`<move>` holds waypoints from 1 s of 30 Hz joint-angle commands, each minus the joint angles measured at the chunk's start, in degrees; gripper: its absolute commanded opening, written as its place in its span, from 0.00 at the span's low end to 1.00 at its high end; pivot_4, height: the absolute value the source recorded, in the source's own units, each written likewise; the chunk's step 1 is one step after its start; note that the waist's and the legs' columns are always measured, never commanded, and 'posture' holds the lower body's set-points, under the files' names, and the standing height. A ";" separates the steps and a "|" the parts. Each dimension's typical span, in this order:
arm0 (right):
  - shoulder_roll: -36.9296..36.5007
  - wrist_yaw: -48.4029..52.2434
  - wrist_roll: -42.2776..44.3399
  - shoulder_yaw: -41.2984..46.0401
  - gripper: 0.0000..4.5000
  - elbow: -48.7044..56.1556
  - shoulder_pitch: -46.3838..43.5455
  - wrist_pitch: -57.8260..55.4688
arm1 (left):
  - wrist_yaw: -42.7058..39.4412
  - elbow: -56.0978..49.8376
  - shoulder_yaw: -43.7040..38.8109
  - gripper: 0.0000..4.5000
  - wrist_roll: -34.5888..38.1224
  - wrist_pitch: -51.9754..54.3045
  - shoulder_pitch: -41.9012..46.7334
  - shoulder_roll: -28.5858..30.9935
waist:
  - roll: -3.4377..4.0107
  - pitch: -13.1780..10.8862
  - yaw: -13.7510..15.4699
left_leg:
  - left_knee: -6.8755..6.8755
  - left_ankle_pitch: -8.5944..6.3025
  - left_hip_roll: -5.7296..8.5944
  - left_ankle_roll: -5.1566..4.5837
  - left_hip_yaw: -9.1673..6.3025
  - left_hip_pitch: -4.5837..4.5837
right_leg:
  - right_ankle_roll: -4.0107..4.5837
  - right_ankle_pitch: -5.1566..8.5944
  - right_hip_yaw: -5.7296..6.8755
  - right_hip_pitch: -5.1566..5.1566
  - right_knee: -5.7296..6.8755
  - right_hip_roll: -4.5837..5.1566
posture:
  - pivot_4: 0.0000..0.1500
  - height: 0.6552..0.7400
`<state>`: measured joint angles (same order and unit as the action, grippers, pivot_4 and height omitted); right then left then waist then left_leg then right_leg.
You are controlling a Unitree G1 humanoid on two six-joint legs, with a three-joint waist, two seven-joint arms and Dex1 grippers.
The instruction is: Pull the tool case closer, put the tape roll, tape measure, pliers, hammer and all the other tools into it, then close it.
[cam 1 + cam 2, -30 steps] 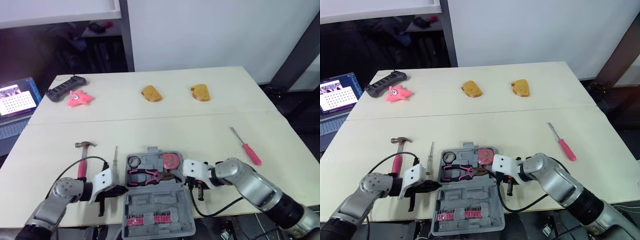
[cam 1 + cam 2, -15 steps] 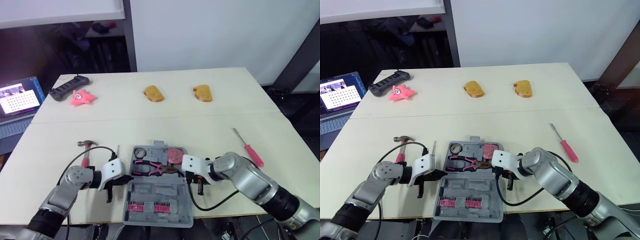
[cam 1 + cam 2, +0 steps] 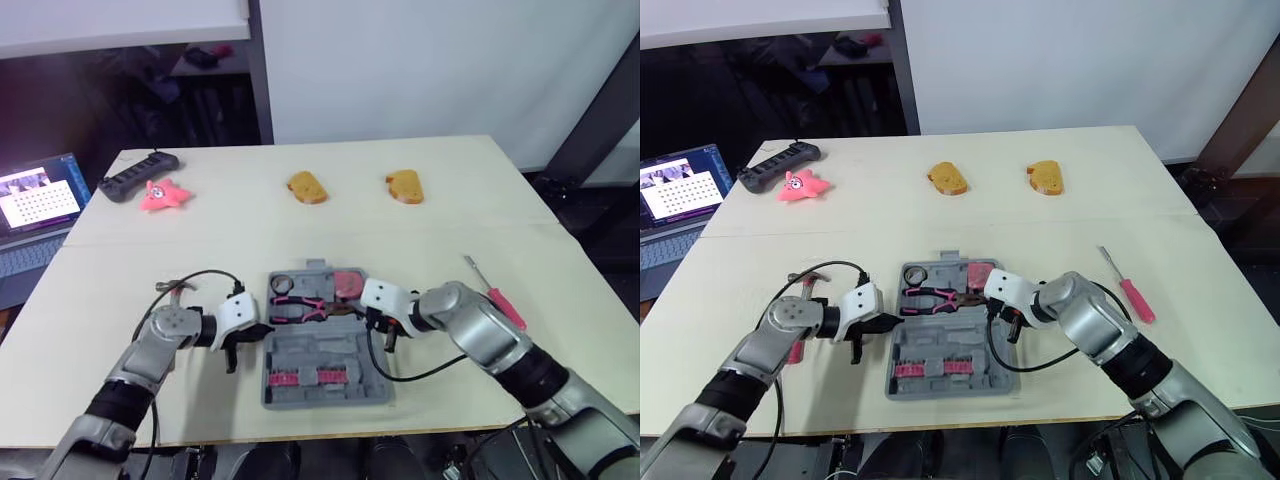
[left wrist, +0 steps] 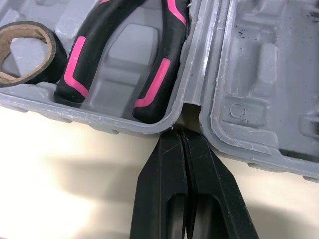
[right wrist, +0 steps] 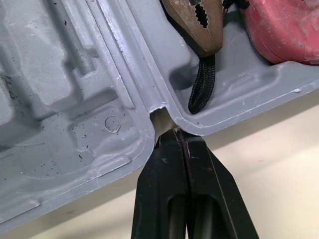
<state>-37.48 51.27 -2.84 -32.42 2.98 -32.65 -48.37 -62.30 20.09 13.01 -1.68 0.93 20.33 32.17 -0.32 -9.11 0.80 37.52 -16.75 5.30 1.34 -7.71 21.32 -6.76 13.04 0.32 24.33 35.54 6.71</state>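
The grey tool case [image 3: 330, 350] lies open on the table. Its far half holds the tape roll [image 3: 281, 281], the pink-handled pliers [image 3: 300, 305] and the red tape measure [image 3: 348, 283]; the near half has a row of pink bits [image 3: 300, 378]. My left gripper [image 3: 260, 328] is shut, its tips [image 4: 182, 134] at the hinge notch on the case's left side. My right gripper [image 3: 376, 322] is shut too, with its tips [image 5: 177, 132] at the right hinge notch. The hammer [image 3: 805, 280] lies left of the case, partly behind my left arm. A pink screwdriver [image 3: 497, 297] lies to the right.
Two orange bread-shaped pieces [image 3: 305, 187] [image 3: 405, 185] sit at the back of the table. A pink star toy [image 3: 160, 196] and a black power strip [image 3: 137, 177] lie at the back left. A laptop [image 3: 35, 205] stands beyond the left edge.
The case has slid away from the table's front edge toward the middle, with both shut grippers at its hinge sides moving along with it.
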 commanded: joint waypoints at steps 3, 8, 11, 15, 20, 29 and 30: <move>1.15 0.66 -0.40 1.41 0.00 -0.63 -1.57 2.21 | 2.13 4.93 2.11 0.01 -2.28 -2.37 1.93 -2.40 | 0.01 0.01 0.04 | 0.02 0.00 0.00 0.00 -0.01 0.00 | 0.00 -0.01 0.00 -0.01 0.00 0.00 | 1.00 0.79; -0.32 2.41 0.31 0.81 0.00 5.30 0.83 -1.31 | 1.46 5.09 2.16 0.01 -2.20 -3.44 1.17 -2.66 | 0.04 0.03 0.10 | 0.05 -0.01 0.02 -0.01 -0.06 0.04 | -0.01 -0.02 0.00 0.00 0.03 0.00 | 1.00 0.79; -0.35 1.94 0.50 0.96 0.00 8.33 2.23 -3.05 | 0.73 3.64 2.03 0.01 -1.64 -3.27 -0.18 -2.27 | 0.05 0.03 -0.08 | 0.05 -0.03 0.02 -0.04 -0.08 0.05 | -0.02 -0.02 0.01 0.02 0.06 0.00 | 1.00 0.79; 0.43 0.81 0.40 1.32 0.00 9.29 3.04 -4.46 | 0.60 2.21 2.04 0.01 -1.62 -3.16 -1.76 -2.02 | 0.06 0.04 -0.16 | 0.05 -0.04 0.01 -0.05 -0.06 0.04 | -0.02 -0.02 0.00 0.04 0.06 0.00 | 1.00 0.79; 0.36 0.08 -0.25 1.19 0.00 8.43 2.93 -4.29 | -0.04 -0.55 2.15 0.01 -0.81 -1.88 -3.35 -1.67 | 0.06 0.04 -0.22 | 0.05 -0.06 0.01 -0.08 -0.05 0.04 | -0.02 -0.02 0.00 0.04 0.05 0.00 | 1.00 0.79; 0.51 0.01 0.06 0.78 0.00 9.04 3.29 -5.19 | -0.24 -3.78 1.95 0.01 -0.42 -0.47 -6.19 0.05 | 0.06 0.04 -0.31 | 0.03 -0.09 0.00 -0.12 -0.01 0.05 | -0.02 -0.02 -0.01 0.06 0.00 0.00 | 1.00 0.79; 0.58 -0.04 0.06 0.76 0.00 9.16 3.32 -5.29 | -0.16 -3.87 1.93 0.01 -0.46 -0.41 -6.35 0.21 | 0.06 0.04 -0.35 | 0.03 -0.10 0.00 -0.12 -0.01 0.05 | -0.02 -0.02 -0.01 0.06 0.00 0.00 | 1.00 0.79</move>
<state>-37.76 50.98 -3.48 -31.30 9.45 -29.38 -54.00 -60.91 16.09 12.20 -1.52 -0.27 15.84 32.35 -0.25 -9.07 0.45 37.54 -16.84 5.30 1.21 -7.71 21.37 -6.78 13.02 0.31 24.40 35.54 6.71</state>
